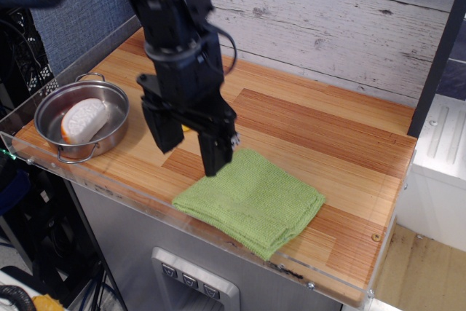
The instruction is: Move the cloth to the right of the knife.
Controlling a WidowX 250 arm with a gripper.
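Observation:
The light-green knitted cloth (251, 199) lies folded and flat near the front edge of the wooden counter. My gripper (189, 154) is open, its two black fingers pointing down just above the cloth's left corner and the wood beside it. The right finger (217, 156) hangs over the cloth's back-left edge. The knife is almost wholly hidden behind my arm; only a sliver of yellow shows by the gripper body.
A steel pan (52, 108) holding a white and orange piece of food (82, 120) stands at the left end. A clear plastic rim (218, 242) runs along the counter's front. A white plank wall (328, 27) is behind, a dark post (437, 56) at right.

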